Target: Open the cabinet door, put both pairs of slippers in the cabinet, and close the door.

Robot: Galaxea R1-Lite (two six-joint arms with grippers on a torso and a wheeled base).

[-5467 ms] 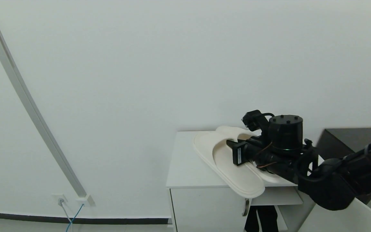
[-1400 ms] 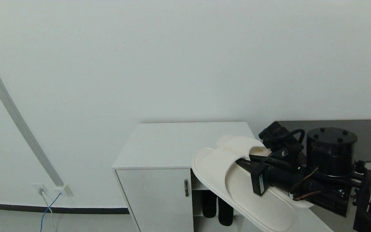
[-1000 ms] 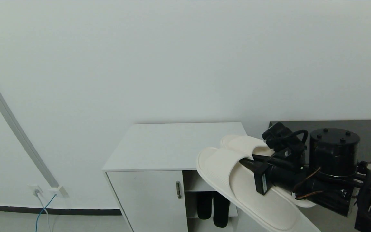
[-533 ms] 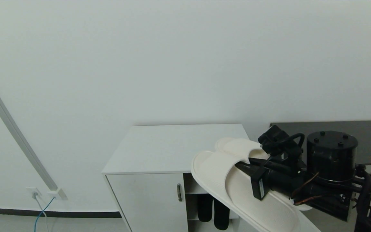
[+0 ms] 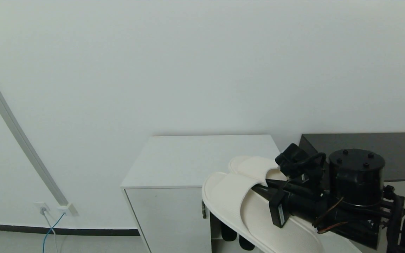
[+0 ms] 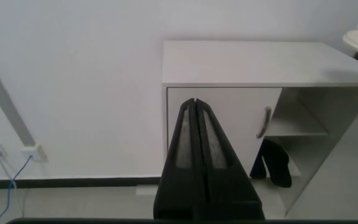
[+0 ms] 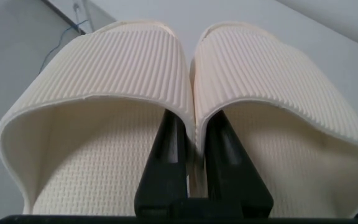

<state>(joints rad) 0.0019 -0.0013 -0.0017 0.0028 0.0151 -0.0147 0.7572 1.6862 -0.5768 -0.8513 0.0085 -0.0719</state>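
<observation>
My right gripper [image 5: 260, 185] is shut on a pair of white slippers [image 5: 234, 200], its fingers [image 7: 171, 146] tucked under the two straps and pinching their inner walls together. The pair hangs tilted in front of the white cabinet [image 5: 188, 158], over its open right half. Inside, on the lower level, a pair of black slippers [image 5: 231, 236] stands on end. They are seen as well in the left wrist view as black slippers [image 6: 276, 163] beside the handle [image 6: 266, 122] of the shut left door. My left gripper [image 6: 195, 109] is shut with nothing in it, held off in front of the cabinet [image 6: 253, 62].
The cabinet's right door [image 6: 347, 180] stands swung open. A dark table [image 5: 364, 140] adjoins the cabinet on the right. On the wall to the left are sockets with a blue cable [image 5: 49, 230] and a slanted white conduit [image 5: 16, 130].
The head camera has shifted. 5.5 s ago the white slippers lay on the cabinet top in my right gripper; now they are drawn forward off it at about the same height, in front of the open side.
</observation>
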